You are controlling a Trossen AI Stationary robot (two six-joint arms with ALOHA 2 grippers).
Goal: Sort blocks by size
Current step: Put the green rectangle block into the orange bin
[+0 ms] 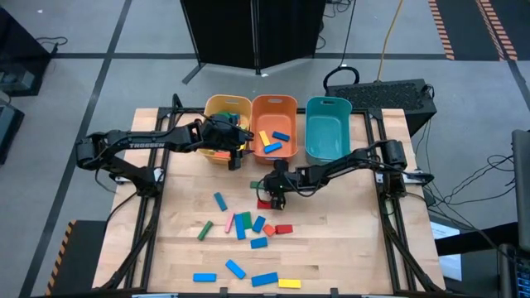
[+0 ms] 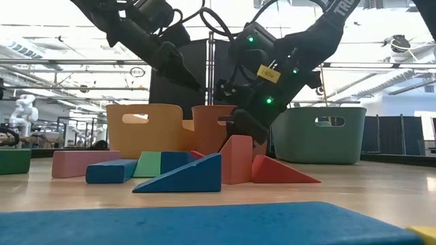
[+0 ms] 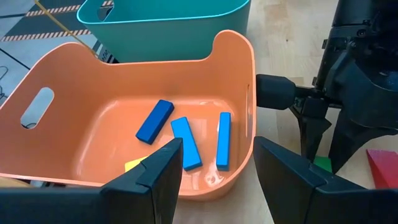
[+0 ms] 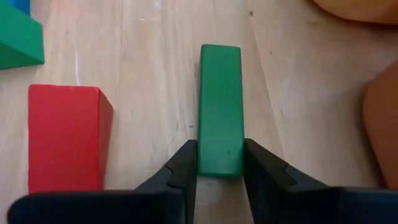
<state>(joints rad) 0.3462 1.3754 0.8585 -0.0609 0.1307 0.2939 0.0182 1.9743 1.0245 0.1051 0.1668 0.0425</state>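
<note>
Pick-up step. Right gripper [image 4: 220, 163] clamps a green bar [image 4: 219, 106] lying on the table [image 1: 331, 248] beside a red block [image 4: 65, 137]. Left gripper [image 3: 217, 171], fingers apart and empty, hovers at the orange bin [image 3: 236, 56]. Next: lift, carry to a bin.

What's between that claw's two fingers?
A green block sits between the right gripper's fingers, both touching its sides; the right wrist view shows it.

Light wood worktop [image 1: 331, 248] sits on a grey floor [image 1: 83, 33] with dark seam lines, and there's a black cabinet [image 1: 252, 29] just past the far edge. Cables [image 1: 464, 178] trail off to the right, and the ceiling [image 2: 381, 27] looks bright with exposed beams.
</note>
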